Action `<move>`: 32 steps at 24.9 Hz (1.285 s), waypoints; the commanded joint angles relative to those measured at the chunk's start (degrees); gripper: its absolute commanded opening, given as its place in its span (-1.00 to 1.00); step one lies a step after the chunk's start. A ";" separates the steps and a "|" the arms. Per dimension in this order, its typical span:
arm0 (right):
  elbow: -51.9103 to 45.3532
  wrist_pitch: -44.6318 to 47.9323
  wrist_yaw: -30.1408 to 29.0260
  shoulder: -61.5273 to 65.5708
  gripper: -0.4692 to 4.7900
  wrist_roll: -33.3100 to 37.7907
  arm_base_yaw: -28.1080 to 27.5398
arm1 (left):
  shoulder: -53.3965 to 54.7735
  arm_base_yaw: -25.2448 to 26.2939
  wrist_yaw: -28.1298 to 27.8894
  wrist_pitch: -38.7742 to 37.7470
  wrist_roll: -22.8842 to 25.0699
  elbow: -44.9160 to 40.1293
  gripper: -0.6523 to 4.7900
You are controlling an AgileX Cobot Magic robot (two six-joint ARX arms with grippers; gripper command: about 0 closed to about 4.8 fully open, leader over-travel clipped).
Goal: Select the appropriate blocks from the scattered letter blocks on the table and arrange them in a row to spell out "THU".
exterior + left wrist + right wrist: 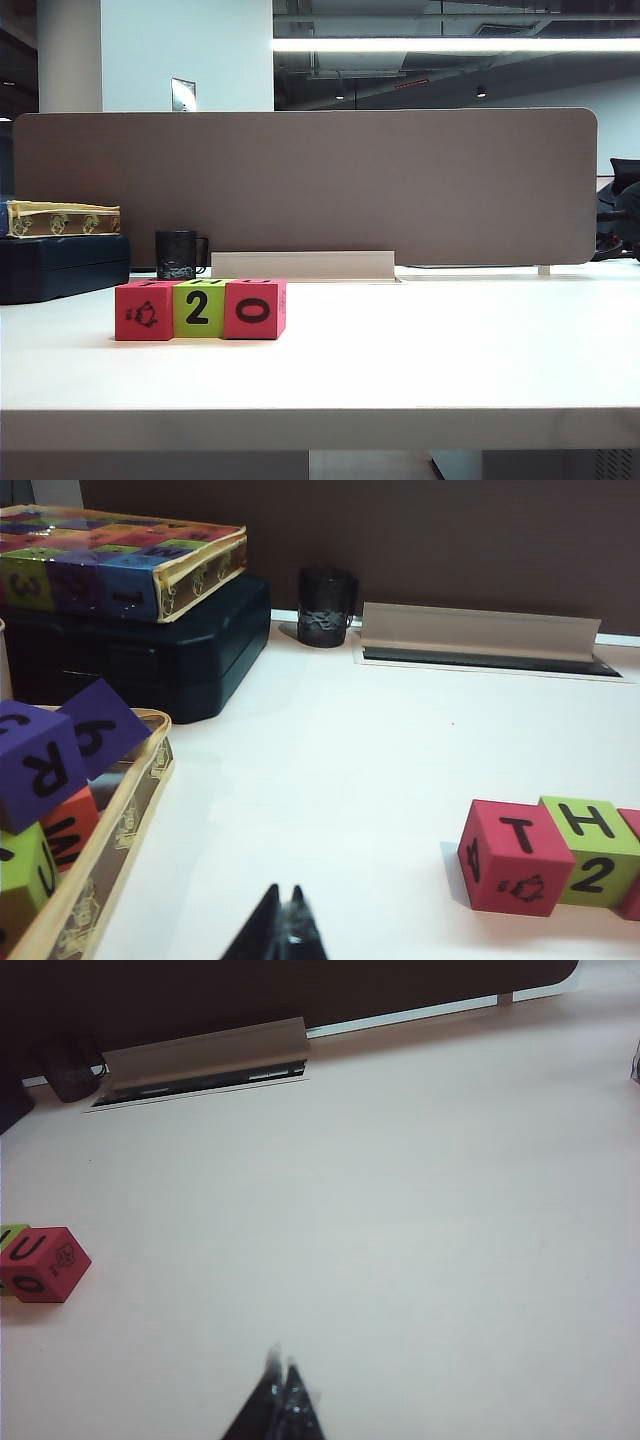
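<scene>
The wide, smooth white table (450, 350) carries three foam blocks (200, 309) touching in a row, pinkish-red, lime green, pinkish-red, plus a black mug (180, 254) and a dark blue case (62, 264) near the beige divider panel (400, 180) behind.

The exterior camera is looking low and level across the table (420, 350). Both wrist cameras are looking down obliquely toward the far divider, sharing the blocks (555, 855).
</scene>
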 commanded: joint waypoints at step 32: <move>-0.20 3.58 1.57 -0.74 -0.82 2.25 0.02 | 0.02 0.00 0.09 3.87 0.07 -3.41 -0.78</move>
